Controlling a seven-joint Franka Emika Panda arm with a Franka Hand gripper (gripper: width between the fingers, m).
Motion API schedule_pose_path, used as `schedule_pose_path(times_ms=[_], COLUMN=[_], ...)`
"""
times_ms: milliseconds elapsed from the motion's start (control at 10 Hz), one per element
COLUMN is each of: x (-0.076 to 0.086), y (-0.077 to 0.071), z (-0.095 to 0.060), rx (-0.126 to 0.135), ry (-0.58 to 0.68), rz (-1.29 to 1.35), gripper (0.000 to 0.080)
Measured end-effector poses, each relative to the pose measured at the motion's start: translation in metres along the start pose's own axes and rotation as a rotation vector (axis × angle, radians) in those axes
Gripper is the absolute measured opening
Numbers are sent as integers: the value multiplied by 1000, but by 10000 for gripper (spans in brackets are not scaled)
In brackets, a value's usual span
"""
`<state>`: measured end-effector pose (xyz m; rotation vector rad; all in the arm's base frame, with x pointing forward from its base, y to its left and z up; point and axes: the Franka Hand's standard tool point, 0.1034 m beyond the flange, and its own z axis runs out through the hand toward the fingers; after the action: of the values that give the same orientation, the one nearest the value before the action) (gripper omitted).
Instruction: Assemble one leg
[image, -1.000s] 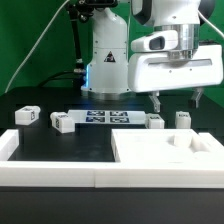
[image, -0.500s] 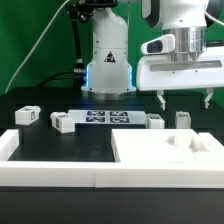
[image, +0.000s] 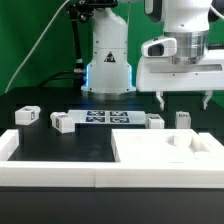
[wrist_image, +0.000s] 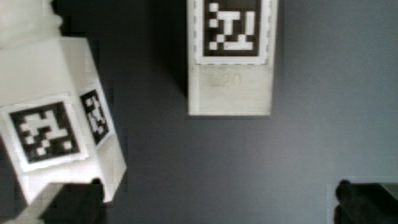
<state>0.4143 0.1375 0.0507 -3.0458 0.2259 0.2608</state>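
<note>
**A:** What has moved since a second ago?

**B:** The gripper (image: 184, 98) has slid toward the exterior view's right and dropped a touch. The parts on the counter (image: 95, 140) lie where they did.

**A:** And its fingers?

**B:** Spread wide, with nothing between them.

**A:** Where is the leg?

**B:** The leg (image: 183, 120) sits toward the counter's edge on the exterior view's right, just behind the rear rim of the tabletop tray (image: 135, 150). It is below the gripper, roughly between the two fingers and apart from both. The wrist view looks down on its tagged face.

**A:** How much room is around it?

**B:** A second leg (image: 155, 122) is near it on the exterior view's left, with bare counter between them. It lies under the finger on that side. The marker board (image: 105, 118) lies beyond that. Two more legs (image: 28, 115) sit toward the counter's opposite edge. A white rail (image: 50, 172) runs along the front edge. On the leg's other side the counter is bare to its edge.
</note>
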Motion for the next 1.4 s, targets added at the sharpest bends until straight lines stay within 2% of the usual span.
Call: schedule_pose_path(times_ms=[500, 700, 900, 1100, 1400], x=[-4, -4, -7, -8, -15], y=[-5, -7, -1, 2, -1], z=[1, 8, 21, 30, 33], rx=[-43, -55, -72, -79, -100], ry=[-442, -564, -703, -743, -755], rz=[-7, -6, 6, 14, 40], gripper=[648, 648, 648, 648, 648])
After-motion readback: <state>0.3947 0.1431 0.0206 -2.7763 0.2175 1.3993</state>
